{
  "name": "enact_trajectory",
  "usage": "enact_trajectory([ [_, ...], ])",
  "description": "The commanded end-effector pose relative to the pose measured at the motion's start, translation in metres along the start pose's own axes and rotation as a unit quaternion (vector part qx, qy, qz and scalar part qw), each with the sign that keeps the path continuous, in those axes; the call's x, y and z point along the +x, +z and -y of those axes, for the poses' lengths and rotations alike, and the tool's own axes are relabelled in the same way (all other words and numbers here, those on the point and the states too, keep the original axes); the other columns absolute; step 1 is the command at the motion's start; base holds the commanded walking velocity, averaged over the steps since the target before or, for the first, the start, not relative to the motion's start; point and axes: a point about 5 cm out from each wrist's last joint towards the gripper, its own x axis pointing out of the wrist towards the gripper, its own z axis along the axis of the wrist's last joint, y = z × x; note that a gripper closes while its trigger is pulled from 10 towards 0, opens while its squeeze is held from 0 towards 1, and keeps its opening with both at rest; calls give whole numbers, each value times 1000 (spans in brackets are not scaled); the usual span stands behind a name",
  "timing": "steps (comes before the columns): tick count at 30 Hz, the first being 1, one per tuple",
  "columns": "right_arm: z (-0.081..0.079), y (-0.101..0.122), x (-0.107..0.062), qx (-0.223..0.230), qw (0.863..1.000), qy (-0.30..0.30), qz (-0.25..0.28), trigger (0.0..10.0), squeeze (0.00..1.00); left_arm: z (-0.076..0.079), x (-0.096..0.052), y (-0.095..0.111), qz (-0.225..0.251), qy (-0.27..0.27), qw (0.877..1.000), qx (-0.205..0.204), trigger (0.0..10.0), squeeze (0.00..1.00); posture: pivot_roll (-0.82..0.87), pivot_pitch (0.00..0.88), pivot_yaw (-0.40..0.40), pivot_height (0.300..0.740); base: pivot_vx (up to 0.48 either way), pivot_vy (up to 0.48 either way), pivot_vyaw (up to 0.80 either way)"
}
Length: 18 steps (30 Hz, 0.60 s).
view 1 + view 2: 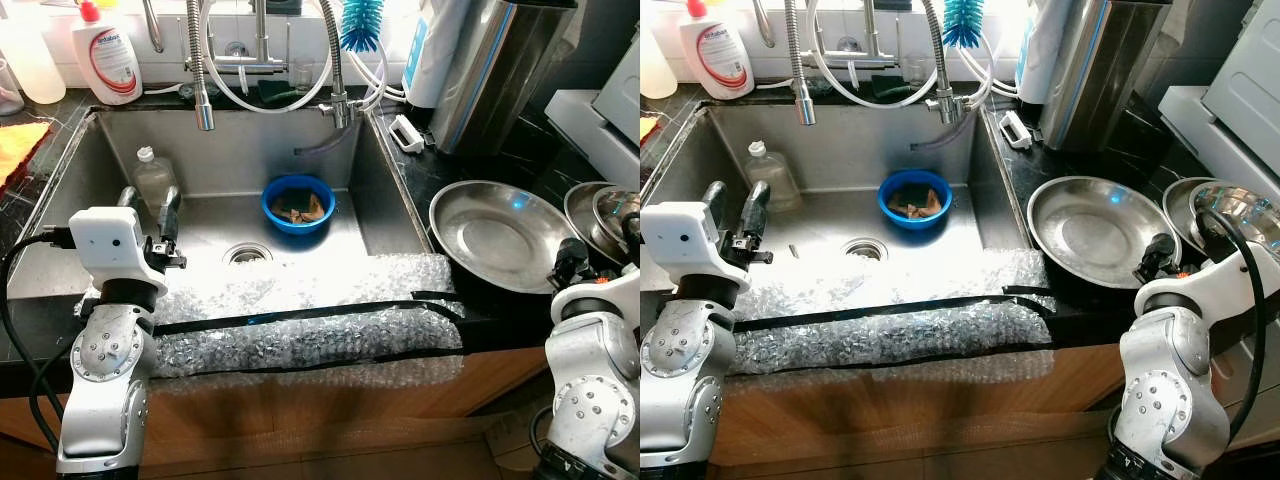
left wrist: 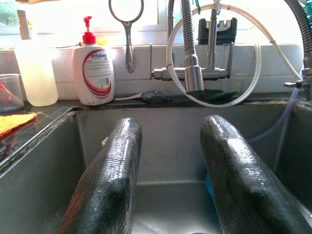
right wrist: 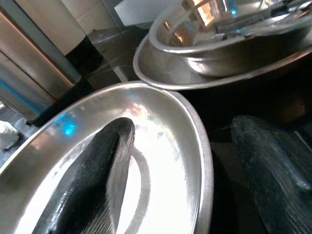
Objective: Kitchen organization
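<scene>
The right gripper (image 3: 175, 170) is straddling the shallow round steel pan's (image 1: 500, 232) rim, fingers parted, apparently readying a grasp; the left gripper (image 1: 148, 205) is hovering released over the steel sink (image 1: 380, 200); closing comes next.

Contents of blue bowl (image 1: 298, 203) too small to identify; stacked steel bowls (image 1: 605, 215) cut off at right edge.

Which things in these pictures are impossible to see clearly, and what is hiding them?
- Contents of the blue bowl: brownish pieces, too small to identify in the eye views.
- Stacked steel bowls: cut off by the left eye view's edge; contents unclear.
- Label text on the soap bottle: too small to read.
- Blue bowl in the left wrist view: mostly hidden behind the open left gripper.
- Window area: overexposed.
</scene>
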Motion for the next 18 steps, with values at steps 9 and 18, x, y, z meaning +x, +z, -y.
enact_trajectory([
  [9, -1, -2, 4, -4, 1000, -7, -13, 10000, 0, 2, 2, 4, 9, -8, 1000, 6, 10000, 0, 30, 130, -75, 740, 0, 0, 0],
  [18, -2, -4, 3, 5, 1000, -8, -16, 10000, 0, 2, 3, 4, 12, -9, 1000, 6, 10000, 0, 30, 123, -75, 740, 0, 0, 0],
])
